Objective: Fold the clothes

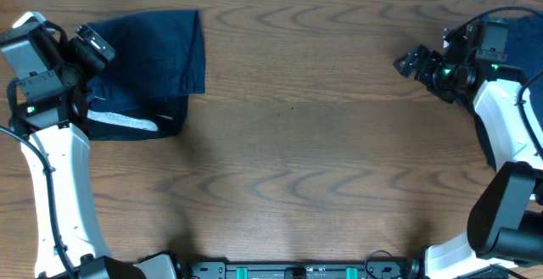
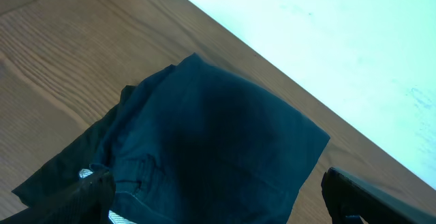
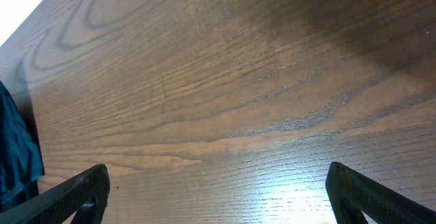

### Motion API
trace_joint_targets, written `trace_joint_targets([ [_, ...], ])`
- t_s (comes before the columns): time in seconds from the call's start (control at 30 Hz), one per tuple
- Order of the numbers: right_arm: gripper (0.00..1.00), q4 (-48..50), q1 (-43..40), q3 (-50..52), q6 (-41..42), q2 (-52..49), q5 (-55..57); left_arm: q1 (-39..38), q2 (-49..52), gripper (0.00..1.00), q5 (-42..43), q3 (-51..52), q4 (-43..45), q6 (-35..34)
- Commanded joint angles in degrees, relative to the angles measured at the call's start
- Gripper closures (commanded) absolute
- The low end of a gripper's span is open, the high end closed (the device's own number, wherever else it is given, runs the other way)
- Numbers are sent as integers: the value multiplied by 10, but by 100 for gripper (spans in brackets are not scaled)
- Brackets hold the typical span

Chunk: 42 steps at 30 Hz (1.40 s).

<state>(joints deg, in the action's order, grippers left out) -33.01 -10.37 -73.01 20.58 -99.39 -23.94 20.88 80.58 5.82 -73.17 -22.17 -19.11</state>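
Observation:
The clothes lie in a pile at the table's far left. A folded navy garment rests on top of a black piece that has a whitish-grey band. My left gripper hovers over the pile's left edge, open, with nothing between its fingers. In the left wrist view the navy garment fills the middle and the black piece sticks out at the left. That gripper is well above the cloth. My right gripper stands open above bare wood at the far right.
The wooden table ends at its far edge, close behind the pile. A strip of the navy cloth shows at the left edge of the right wrist view. Both arm bases sit at the near edge.

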Motion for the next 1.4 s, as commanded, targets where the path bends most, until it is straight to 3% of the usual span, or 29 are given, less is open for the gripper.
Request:
trace_joint_targets([
  [0.0, 1, 0, -1, 1, 0, -3, 0, 0, 2, 2, -2, 0, -1, -1],
  [0.4, 1, -1, 3, 7, -1, 4, 0, 0, 2, 2, -2, 0, -1, -1],
  [0.63, 1, 21, 13, 12, 0, 85, 12, 0, 2, 2, -2, 0, -1, -1],
  [0.83, 1, 123, 65, 20, -3, 206, 132, 0, 2, 2, -2, 0, -1, -1],
  [1.03, 1, 215, 137, 70, -90, 345, 233, 0, 2, 2, -2, 0, -1, -1],
  [1.37, 1, 369, 164, 344, -113, 658, 252, 0, 2, 2, -2, 0, -1, -1],
])
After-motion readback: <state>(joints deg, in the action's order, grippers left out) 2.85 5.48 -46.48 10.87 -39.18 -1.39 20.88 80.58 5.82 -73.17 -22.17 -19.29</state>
